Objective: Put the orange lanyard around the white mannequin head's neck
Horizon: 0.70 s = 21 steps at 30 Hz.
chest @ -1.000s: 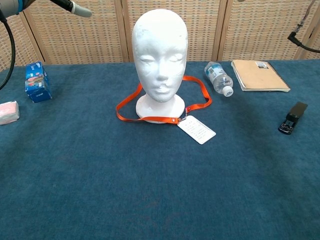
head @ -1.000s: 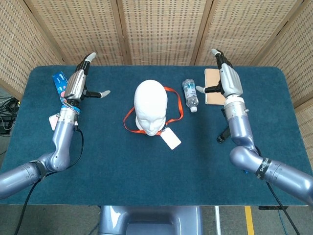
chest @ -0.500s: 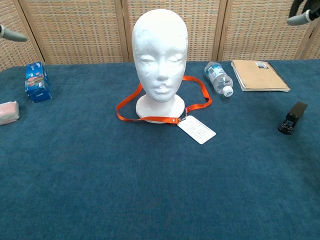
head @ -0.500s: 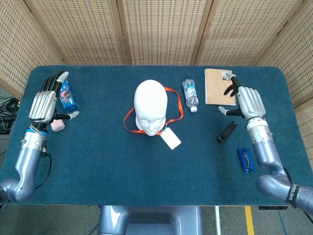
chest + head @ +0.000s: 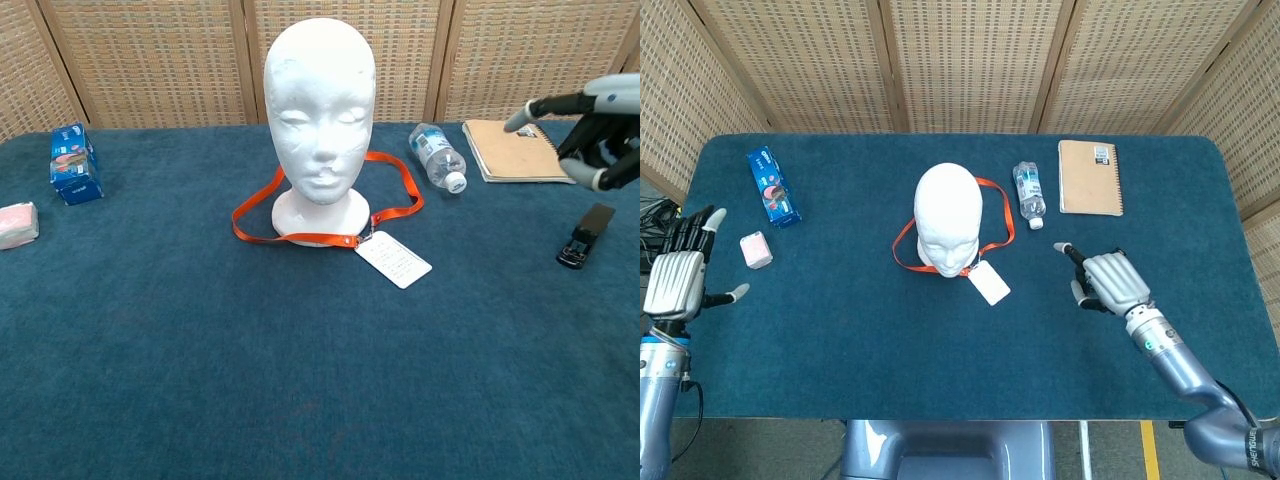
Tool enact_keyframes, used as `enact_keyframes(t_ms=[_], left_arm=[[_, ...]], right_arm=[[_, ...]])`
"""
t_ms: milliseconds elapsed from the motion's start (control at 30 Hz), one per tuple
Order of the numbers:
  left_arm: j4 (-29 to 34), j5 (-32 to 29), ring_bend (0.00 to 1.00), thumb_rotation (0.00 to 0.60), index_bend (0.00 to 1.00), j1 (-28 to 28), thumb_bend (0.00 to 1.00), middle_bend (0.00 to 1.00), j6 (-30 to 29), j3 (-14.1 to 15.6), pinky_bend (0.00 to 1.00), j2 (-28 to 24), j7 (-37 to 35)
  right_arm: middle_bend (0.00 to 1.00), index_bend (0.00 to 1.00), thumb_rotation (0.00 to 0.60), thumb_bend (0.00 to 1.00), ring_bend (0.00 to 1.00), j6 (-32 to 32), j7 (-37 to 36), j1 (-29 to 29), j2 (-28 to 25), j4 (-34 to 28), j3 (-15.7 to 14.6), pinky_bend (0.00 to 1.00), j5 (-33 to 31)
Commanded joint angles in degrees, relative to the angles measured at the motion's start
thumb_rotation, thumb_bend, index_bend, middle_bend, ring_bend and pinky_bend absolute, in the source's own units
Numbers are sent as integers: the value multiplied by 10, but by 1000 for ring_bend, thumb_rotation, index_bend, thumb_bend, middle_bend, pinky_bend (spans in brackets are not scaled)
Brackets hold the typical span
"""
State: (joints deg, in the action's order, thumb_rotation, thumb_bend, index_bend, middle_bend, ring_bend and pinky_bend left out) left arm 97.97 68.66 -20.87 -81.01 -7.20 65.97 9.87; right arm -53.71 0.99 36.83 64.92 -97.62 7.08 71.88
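The white mannequin head (image 5: 948,218) (image 5: 320,110) stands upright mid-table. The orange lanyard (image 5: 998,215) (image 5: 300,239) lies in a loop on the cloth around the base of its neck, with its white badge (image 5: 989,283) (image 5: 393,259) flat in front. My left hand (image 5: 680,275) hovers at the table's left edge, fingers spread, holding nothing; the chest view does not show it. My right hand (image 5: 1108,282) (image 5: 600,125) hangs over the right part of the table, fingers apart and empty, a short way right of the lanyard.
A water bottle (image 5: 1030,193) lies right of the head, a tan notebook (image 5: 1090,177) beyond it. A blue packet (image 5: 773,187) and a pink block (image 5: 757,249) sit at the left. A black stapler-like object (image 5: 585,235) lies below my right hand.
Both hands have drawn back from the far side toward the near edge, the left out to the table's left edge, the right over the black object. Lanyard and head have not moved.
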Motion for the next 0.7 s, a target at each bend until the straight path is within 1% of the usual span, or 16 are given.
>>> enact_keyframes(t_ms=[33, 200, 300, 400, 533, 700], left_arm=[[24, -2, 0, 600, 0, 29, 0, 0, -25, 15, 0, 4, 21], [16, 6, 0, 600, 0, 32, 0, 0, -9, 20, 0, 4, 19], [3, -2, 0, 600, 0, 31, 0, 0, -3, 12, 0, 14, 19], [-4, -7, 0, 600, 0, 30, 0, 0, 6, 8, 0, 19, 18], [-16, -7, 0, 600, 0, 29, 0, 0, 13, 2, 0, 23, 13], [-20, -4, 0, 600, 0, 30, 0, 0, 20, 0, 0, 24, 11]], right_arm=[[759, 161, 600, 789, 688, 18, 28, 14, 45, 11, -3, 864, -7], [759, 177, 600, 789, 687, 42, 66, 41, 93, 28, 9, 863, -49], [759, 198, 600, 790, 688, 59, 87, 57, 123, 40, 14, 863, -79], [759, 213, 600, 789, 688, 72, 102, 69, 142, 52, 11, 863, -97], [759, 221, 600, 789, 688, 90, 132, 87, 180, 84, 5, 863, -124], [759, 225, 600, 789, 687, 98, 154, 100, 204, 105, 1, 863, -148]])
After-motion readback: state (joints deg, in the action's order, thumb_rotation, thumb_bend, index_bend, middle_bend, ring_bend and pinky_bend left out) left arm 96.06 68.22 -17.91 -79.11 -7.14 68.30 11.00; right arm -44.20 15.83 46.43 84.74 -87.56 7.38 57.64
